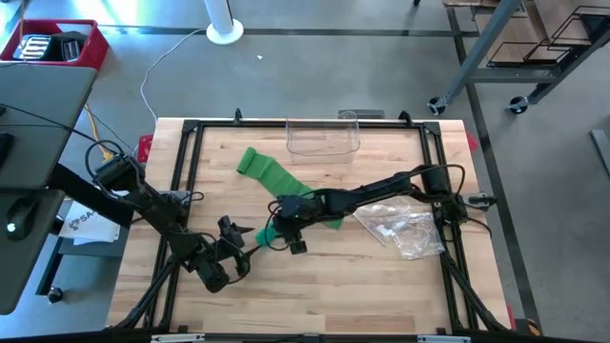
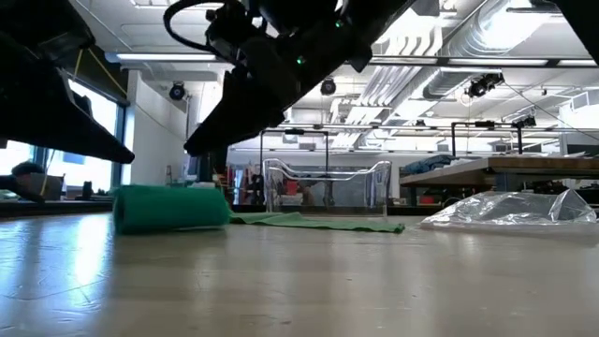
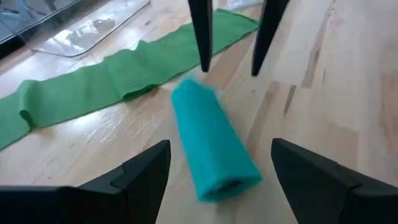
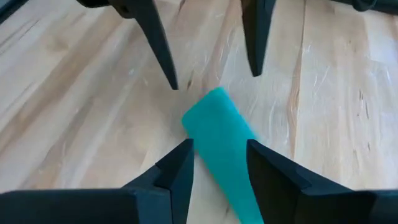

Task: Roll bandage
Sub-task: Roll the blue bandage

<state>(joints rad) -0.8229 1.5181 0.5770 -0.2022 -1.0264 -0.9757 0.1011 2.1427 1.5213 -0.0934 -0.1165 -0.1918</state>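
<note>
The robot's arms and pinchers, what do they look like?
Both arms are black and skinny, with jointed links and thin black cables looping along them. The left gripper and the right gripper each have two dark fingers that narrow to pointy tips, like long thin wedges. Small green lights glow on the right arm in the low view.

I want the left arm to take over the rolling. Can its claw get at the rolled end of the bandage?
Probably yes: the left claw is open facing the roll, though the right claw straddles its far end.

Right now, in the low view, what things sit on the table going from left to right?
Green bandage roll → flat green bandage strip → clear plastic box → crinkly plastic bag.
</note>
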